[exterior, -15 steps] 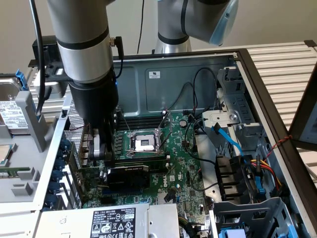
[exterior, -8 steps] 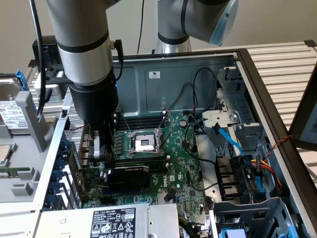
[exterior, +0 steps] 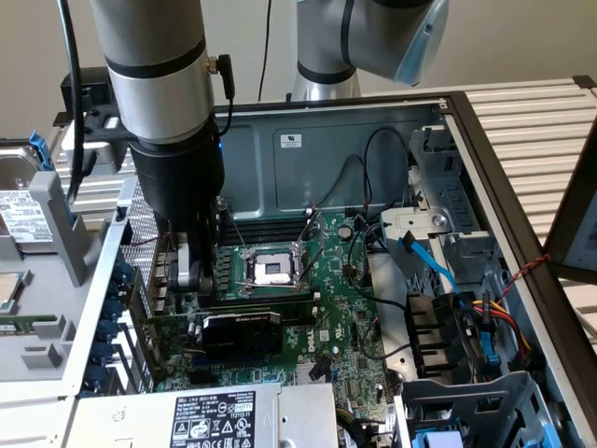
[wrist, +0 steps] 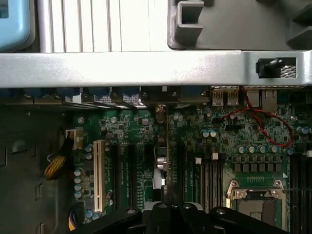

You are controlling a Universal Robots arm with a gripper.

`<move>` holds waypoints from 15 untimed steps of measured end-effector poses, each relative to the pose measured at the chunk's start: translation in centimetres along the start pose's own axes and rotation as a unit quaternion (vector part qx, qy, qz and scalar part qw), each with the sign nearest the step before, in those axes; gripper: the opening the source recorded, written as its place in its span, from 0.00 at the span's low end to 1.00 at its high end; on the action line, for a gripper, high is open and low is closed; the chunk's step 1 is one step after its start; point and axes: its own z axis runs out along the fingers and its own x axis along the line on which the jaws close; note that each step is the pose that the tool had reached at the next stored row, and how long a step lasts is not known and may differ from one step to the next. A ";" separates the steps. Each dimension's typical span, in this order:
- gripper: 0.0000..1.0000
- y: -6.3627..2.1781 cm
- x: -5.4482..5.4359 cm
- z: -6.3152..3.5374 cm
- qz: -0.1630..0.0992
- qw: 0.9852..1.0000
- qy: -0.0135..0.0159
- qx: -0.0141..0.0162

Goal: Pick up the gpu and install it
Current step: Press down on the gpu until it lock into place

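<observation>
A robot arm's gripper (exterior: pixel 189 271), fingers closed with nothing visibly held, hovers just above the gpu (exterior: pixel 238 329), which stands upright on the motherboard (exterior: pixel 345 317) inside an open computer case (exterior: pixel 373 140). A half-seated card could tilt if pressed unevenly. Slatted counter (exterior: pixel 532 121), beige wall behind.

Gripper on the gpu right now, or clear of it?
Cannot tell. In the exterior view the gripper sits just above the gpu, which stands upright on the motherboard, but no contact or gap shows plainly there or in the wrist view.
</observation>
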 end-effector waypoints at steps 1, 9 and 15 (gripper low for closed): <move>0.11 -0.38 0.0 0.00 0.000 1.000 0.000 0.000; 0.11 -2.70 0.5 0.02 0.000 1.000 0.000 -0.006; 0.11 -3.39 0.5 0.25 0.000 1.000 0.001 -0.019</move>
